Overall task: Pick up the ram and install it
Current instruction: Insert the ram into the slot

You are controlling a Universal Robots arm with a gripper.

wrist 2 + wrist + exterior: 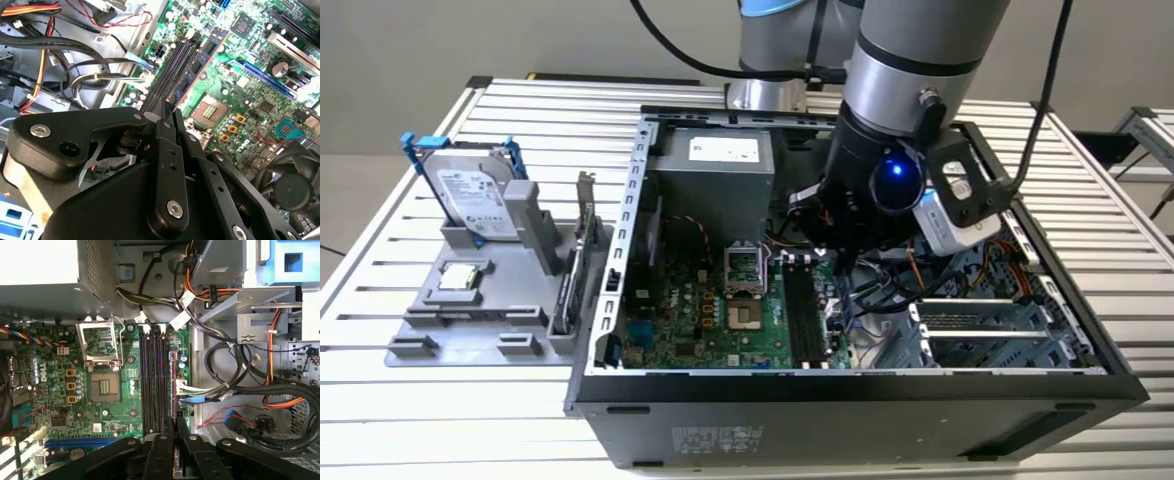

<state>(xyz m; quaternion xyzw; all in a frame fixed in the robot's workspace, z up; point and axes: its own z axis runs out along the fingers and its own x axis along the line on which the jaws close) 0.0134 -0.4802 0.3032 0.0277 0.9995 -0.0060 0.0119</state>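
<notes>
The ram point(202, 62) is a long dark blue board standing on edge, in line with the black memory slots point(170, 70) on the green motherboard. In the first wrist view the ram point(172, 385) is a thin grey-red strip beside the black slots point(152, 385). My gripper point(168, 107) is shut on the near end of the ram, whose far end reaches away from the fingers. I cannot tell whether the ram is seated in a slot or just above it. In the exterior view my gripper point(838, 255) is down inside the open computer case point(854, 385).
The CPU socket point(104, 385) lies beside the slots. Loose cables point(235, 385) crowd their other side, and the power supply point(720, 165) stands beyond the socket. Outside the case, a grey fixture point(467, 320) holds a hard drive in a blue frame point(470, 195) and a dark card point(583, 260).
</notes>
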